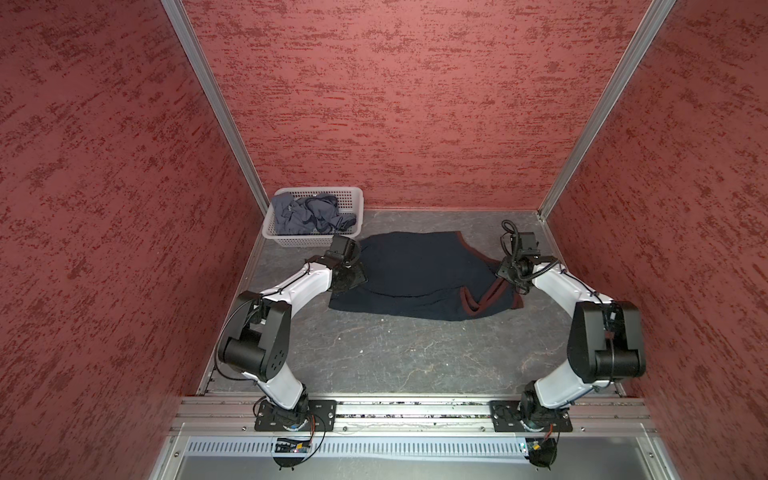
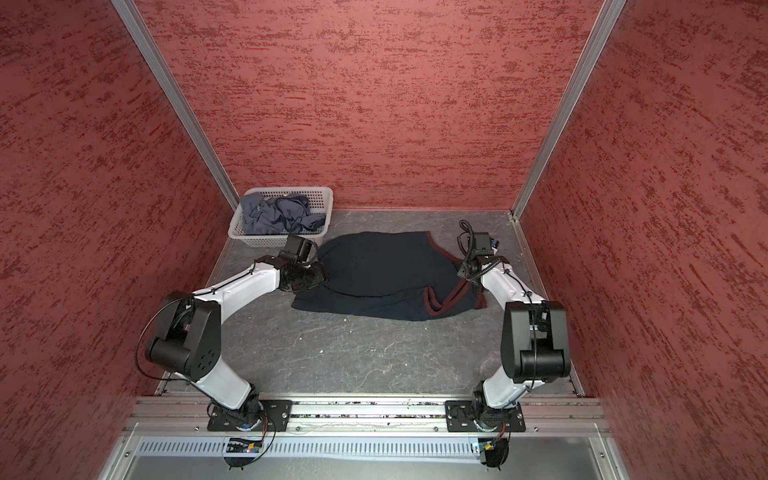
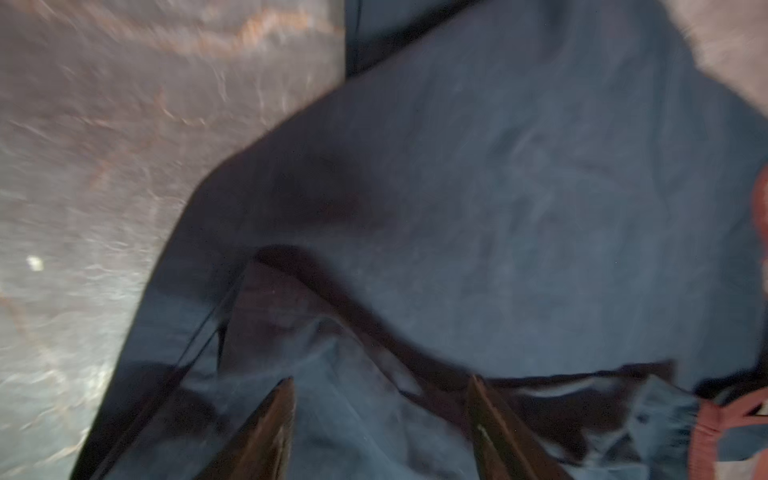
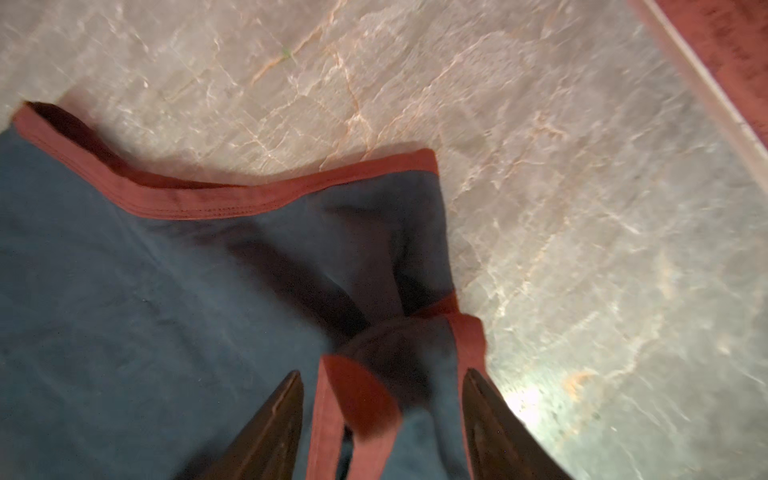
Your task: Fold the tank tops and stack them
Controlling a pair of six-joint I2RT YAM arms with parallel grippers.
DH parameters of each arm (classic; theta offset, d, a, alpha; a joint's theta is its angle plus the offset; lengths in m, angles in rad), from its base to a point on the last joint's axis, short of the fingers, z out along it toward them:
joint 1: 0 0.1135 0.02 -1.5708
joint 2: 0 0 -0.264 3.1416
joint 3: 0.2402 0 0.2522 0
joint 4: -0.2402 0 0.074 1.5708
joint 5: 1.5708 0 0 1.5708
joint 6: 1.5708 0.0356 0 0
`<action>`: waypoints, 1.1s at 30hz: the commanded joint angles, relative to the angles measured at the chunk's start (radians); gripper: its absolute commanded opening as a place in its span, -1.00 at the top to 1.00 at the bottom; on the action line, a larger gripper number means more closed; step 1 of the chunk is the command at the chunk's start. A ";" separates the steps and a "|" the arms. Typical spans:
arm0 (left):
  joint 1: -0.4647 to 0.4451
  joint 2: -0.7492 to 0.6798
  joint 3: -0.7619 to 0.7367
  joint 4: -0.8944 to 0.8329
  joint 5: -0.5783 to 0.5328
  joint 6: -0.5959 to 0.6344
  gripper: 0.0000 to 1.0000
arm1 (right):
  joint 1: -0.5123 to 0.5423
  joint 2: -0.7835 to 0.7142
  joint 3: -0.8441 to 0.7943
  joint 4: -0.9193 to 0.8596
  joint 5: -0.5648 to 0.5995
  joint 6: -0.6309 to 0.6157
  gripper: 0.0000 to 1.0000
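Left gripper (image 3: 381,380): jaws apart, nothing between them but slack cloth lying below; both dark fingers (image 3: 274,415) point down over the hem end of the navy tank top (image 3: 498,166). Wrist view blurred, so contact with the cloth cannot be told

Right gripper (image 4: 382,374): jaws apart. A shoulder strap (image 4: 353,395) with maroon trim (image 4: 208,203) lies bunched between the two fingers (image 4: 274,415); no pinch on it that I can see. Grey marbled table (image 4: 582,208) is bare just beside the strap

Navy tank top, both top views (image 1: 415,270) (image 2: 374,270): lies on the table (image 1: 395,353) between the two wrists, towards the back, spread roughly flat. An upper layer is laid over a lower one, and the lower edge shows along the near side. Straps and maroon trim are at the right arm's end, plain hem at the left arm's end. No print visible from here

Grey-blue tank top (image 1: 307,214) (image 2: 274,214): crumpled inside the white perforated basket (image 1: 299,240) (image 2: 266,240) in the far left corner of the table, just behind the left wrist. Apart from the navy one, not stacked

Red textured walls (image 1: 415,104) enclose the table on three sides
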 commanded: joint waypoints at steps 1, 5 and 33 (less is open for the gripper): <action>0.031 0.048 -0.021 0.035 0.043 0.003 -0.28 | -0.005 0.020 0.033 0.002 -0.001 0.001 -0.11; 0.078 0.078 -0.067 0.066 0.062 -0.021 -0.24 | -0.015 -0.019 -0.023 0.001 0.035 0.011 0.16; 0.150 -0.107 -0.353 0.146 -0.108 -0.214 -0.27 | -0.070 -0.496 -0.340 -0.259 0.000 0.218 1.00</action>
